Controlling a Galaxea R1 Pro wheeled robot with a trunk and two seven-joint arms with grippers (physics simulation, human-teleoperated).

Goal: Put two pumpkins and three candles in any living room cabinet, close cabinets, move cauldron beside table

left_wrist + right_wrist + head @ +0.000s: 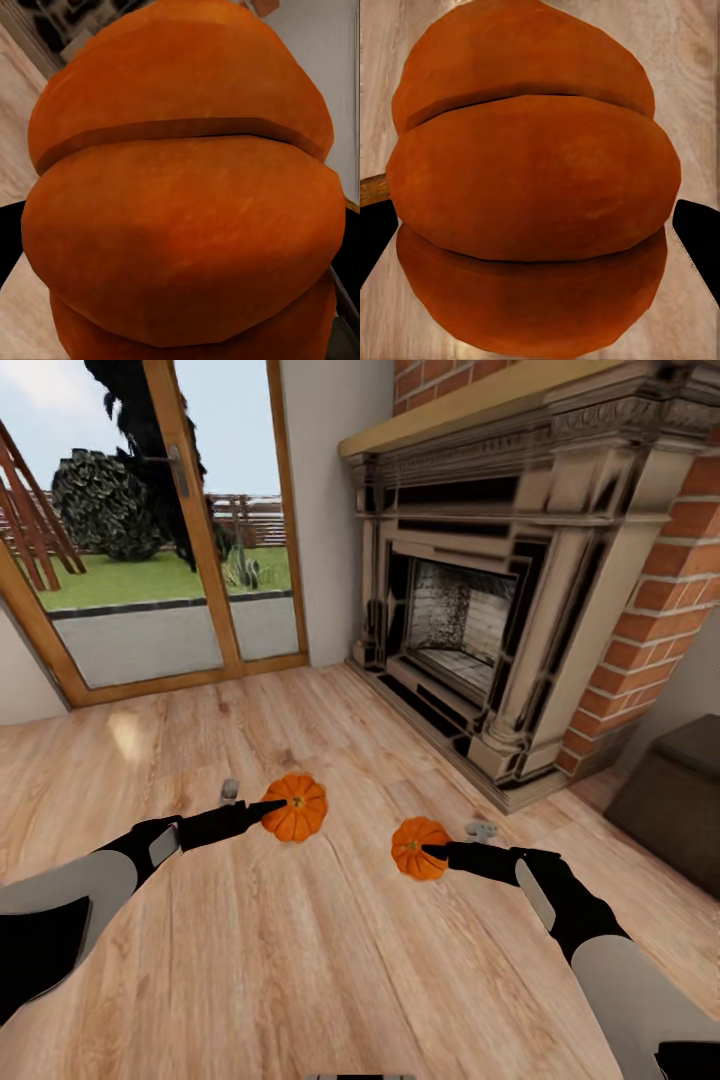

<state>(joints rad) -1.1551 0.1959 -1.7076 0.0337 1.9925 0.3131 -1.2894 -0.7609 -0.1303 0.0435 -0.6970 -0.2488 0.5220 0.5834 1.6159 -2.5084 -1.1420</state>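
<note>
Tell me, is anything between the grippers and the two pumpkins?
No. The left gripper holds one pumpkin and the right gripper the other pumpkin, both above the wood floor.

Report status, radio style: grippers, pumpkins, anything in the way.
Left gripper shut on left pumpkin. Right gripper shut on right pumpkin. Both held above the wood floor. Fireplace ahead-right; dark cabinet far right.
</note>
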